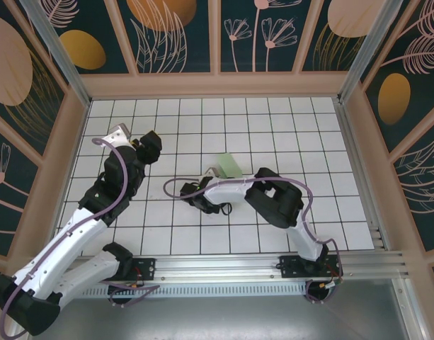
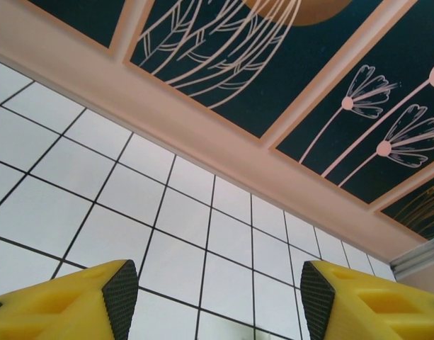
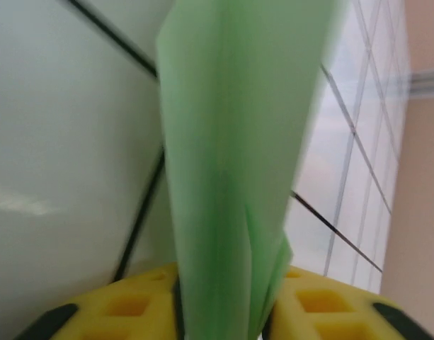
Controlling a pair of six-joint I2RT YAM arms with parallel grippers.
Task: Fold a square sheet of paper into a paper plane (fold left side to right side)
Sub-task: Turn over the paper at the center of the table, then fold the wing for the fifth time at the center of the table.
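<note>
Pale mint-green folded sheet of paper (image 3: 231, 142) rises between the yellow fingers of the right gripper (image 3: 224, 287); whether they pinch it is unclear. Meanwhile the left gripper (image 2: 213, 287) stands wide open.

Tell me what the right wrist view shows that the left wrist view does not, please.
Right wrist view: the green paper, folded, standing between the right pincer's yellow fingers. Left wrist view: the left pincer open with nothing between its fingers, and the dark flower-painted wall. Both: white tiled floor with black lines.
</note>
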